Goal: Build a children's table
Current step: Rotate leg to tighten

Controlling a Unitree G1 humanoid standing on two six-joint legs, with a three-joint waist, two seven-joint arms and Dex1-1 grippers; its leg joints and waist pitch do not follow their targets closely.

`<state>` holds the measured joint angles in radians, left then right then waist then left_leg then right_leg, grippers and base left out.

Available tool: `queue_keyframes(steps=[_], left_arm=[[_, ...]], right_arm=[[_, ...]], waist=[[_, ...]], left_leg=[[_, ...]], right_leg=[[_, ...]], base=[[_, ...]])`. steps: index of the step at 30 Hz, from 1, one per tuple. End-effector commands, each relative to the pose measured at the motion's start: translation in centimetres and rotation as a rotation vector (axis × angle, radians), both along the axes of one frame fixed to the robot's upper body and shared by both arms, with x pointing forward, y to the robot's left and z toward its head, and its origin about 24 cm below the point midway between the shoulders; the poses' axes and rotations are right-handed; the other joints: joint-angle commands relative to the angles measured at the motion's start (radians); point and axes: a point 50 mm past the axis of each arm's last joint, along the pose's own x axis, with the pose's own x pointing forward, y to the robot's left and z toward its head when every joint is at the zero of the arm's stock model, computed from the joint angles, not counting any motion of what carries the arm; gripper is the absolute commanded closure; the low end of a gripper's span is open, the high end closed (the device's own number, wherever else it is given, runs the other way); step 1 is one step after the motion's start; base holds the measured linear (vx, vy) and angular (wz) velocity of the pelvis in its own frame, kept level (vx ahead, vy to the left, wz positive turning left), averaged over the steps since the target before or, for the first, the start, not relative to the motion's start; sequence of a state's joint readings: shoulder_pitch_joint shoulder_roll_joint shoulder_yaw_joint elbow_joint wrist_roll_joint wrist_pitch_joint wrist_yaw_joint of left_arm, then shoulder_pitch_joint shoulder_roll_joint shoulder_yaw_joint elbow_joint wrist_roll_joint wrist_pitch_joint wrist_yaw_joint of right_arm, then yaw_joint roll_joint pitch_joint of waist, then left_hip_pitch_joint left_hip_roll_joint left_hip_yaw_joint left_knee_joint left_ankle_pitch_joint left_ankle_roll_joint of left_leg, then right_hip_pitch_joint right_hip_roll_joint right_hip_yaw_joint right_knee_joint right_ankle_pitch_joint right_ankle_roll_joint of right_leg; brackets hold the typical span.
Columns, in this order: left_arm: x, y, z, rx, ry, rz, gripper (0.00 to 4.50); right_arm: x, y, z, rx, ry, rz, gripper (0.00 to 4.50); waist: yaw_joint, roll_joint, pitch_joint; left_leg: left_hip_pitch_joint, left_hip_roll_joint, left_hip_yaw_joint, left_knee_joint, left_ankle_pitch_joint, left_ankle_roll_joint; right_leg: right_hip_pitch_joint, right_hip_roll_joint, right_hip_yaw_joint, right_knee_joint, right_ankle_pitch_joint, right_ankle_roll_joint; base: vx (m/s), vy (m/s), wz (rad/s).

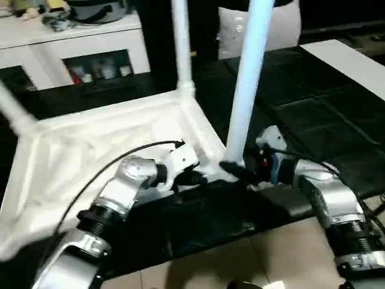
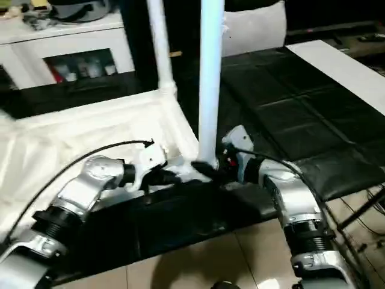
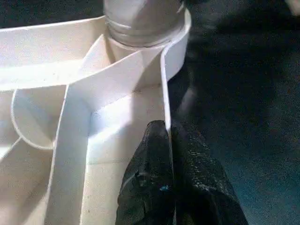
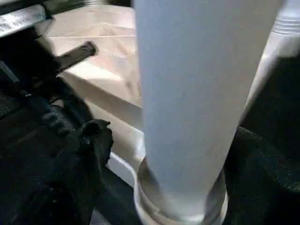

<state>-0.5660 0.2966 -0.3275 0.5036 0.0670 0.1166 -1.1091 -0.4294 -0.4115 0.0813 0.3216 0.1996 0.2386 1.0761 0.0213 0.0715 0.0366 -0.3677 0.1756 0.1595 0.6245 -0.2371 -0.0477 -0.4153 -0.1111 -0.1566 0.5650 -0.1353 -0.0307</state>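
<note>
Low, left gripper pinching tabletop rim

- White cabinet at the back on the left, with glass doors; small blurred items behind the glass.
- Clutter on the cabinet top, including a dark rounded object; too blurred to identify.
- Black padded mat covers the work area; seams divide it into square panels.
- Pale tiled floor along the near edge, grout line visible.
- White flat board lying at the right, on the mat's far side.
- White bag-like shape at the back centre, against dark surroundings.
- Background behind is dark.
</note>
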Motion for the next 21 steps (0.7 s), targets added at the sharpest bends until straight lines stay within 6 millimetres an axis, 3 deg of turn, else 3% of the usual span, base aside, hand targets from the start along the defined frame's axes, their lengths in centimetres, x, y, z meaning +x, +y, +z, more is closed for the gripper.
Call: queue_keyframes(steps=[1,3,8,14,21], left_arm=[[-0.2,-0.1,1.1,0.037,-0.048,-0.178,4.5],[-0.6,0.3,0.8,0.076,-0.035,-0.247,4.5],[-0.8,0.8,0.8,0.108,-0.021,-0.347,4.5],[-1.1,0.9,1.0,0.107,0.004,-0.432,4.5],[-1.1,1.0,0.9,0.107,0.013,-0.456,4.5]], right_arm=[[-0.8,-0.2,0.6,-0.017,0.0,0.133,0.67],[-1.3,-0.6,0.4,-0.055,0.017,0.203,0.67],[-2.1,-0.7,0.3,-0.058,0.082,0.326,0.83],[-2.4,-0.7,0.2,-0.049,0.137,0.389,1.23],[-2.8,-0.5,0.2,-0.027,0.18,0.44,1.76]], waist=[[0.007,-0.01,-0.07],[0.021,-0.011,-0.07],[0.043,-0.015,-0.068],[0.045,-0.02,-0.065],[0.046,-0.022,-0.066]], left_leg=[[0.0,0.058,-0.015,-0.07,-0.047,0.16],[0.002,0.057,-0.011,-0.069,-0.041,0.164],[0.003,0.058,-0.008,-0.072,-0.073,0.133],[0.002,0.057,-0.008,-0.076,-0.104,0.103],[0.001,0.055,-0.007,-0.075,-0.1,0.099]], right_leg=[[0.074,-0.052,0.06,-0.047,-0.236,-0.168],[0.071,-0.053,0.062,-0.045,-0.231,-0.171],[0.071,-0.057,0.064,-0.05,-0.298,-0.165],[0.071,-0.056,0.066,-0.053,-0.346,-0.15],[0.071,-0.056,0.065,-0.055,-0.36,-0.139]], base=[[0.0,0.0,0.0],[0.0,0.0,0.0],[0.0,0.0,0.0],[0.0,0.0,0.0],[0.0,0.0,0.0]])
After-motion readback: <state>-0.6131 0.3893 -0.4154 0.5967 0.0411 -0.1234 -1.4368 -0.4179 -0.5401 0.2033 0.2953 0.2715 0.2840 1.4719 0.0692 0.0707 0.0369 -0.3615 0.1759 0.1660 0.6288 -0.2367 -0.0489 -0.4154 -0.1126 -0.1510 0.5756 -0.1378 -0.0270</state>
